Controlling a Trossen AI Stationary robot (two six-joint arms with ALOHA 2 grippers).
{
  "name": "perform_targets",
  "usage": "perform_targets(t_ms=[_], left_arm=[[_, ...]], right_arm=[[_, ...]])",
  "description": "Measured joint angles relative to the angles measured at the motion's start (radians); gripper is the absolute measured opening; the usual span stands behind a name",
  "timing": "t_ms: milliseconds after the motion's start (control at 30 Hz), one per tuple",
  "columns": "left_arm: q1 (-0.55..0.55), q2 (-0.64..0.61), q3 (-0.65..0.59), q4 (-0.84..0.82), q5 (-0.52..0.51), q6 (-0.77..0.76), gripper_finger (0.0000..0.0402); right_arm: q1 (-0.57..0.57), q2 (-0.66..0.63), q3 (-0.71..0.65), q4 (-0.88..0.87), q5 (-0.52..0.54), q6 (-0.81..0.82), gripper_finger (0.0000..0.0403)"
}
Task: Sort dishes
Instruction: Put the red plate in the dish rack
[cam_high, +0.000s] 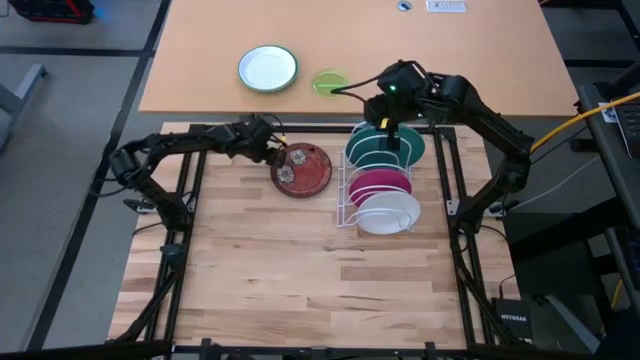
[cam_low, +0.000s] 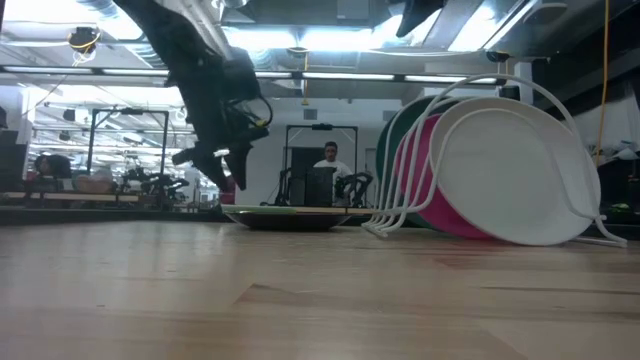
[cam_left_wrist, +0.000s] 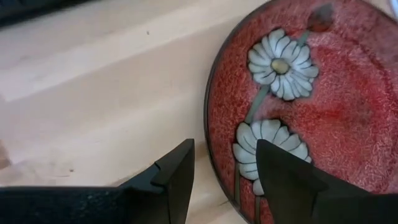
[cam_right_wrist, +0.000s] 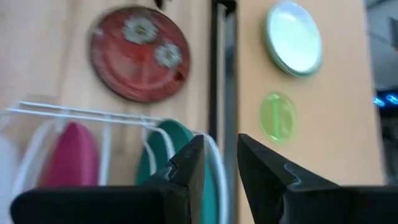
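Observation:
The dark red speckled bowl with white flowers lies flat on the wooden table, left of the white wire rack. The teal plate, the magenta plate and the white plate stand on edge in the rack. My left gripper is open just above the bowl's left rim, with one finger outside the rim and one over the inside. In the low view it hangs clear of the bowl. My right gripper is open a narrow gap, high over the teal plate.
A white plate with a green rim and a small lime-green dish lie on the tan table beyond the far edge. Bare wood stretches toward the near edge. A person sits in the room behind.

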Motion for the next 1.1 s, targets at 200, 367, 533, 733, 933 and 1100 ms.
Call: perform_targets(t_ms=[200, 367, 533, 733, 933, 1100], left_arm=[[0.039, 0.072, 0.000, 0.017, 0.077, 0.001, 0.0160], [0.044, 0.141, 0.000, 0.052, 0.111, 0.006, 0.0160], [0.051, 0.200, 0.001, 0.105, 0.185, 0.021, 0.0160], [0.052, 0.229, 0.004, 0.127, 0.205, 0.078, 0.0158], [0.053, 0.229, 0.004, 0.152, 0.224, 0.156, 0.0106], [0.052, 0.231, 0.003, 0.195, 0.269, 0.174, 0.0053]], right_arm=[[0.051, 0.001, -0.016, 0.011, -0.044, 0.000, 0.0099], [0.104, 0.001, -0.048, 0.022, -0.042, 0.000, 0.0099], [0.149, 0.001, -0.085, 0.032, -0.041, 0.000, 0.0099], [0.185, 0.001, -0.132, 0.047, -0.038, 0.000, 0.0099], [0.182, 0.001, -0.172, 0.058, -0.037, 0.000, 0.0099], [0.182, 0.001, -0.195, 0.061, 0.025, -0.001, 0.0099]])
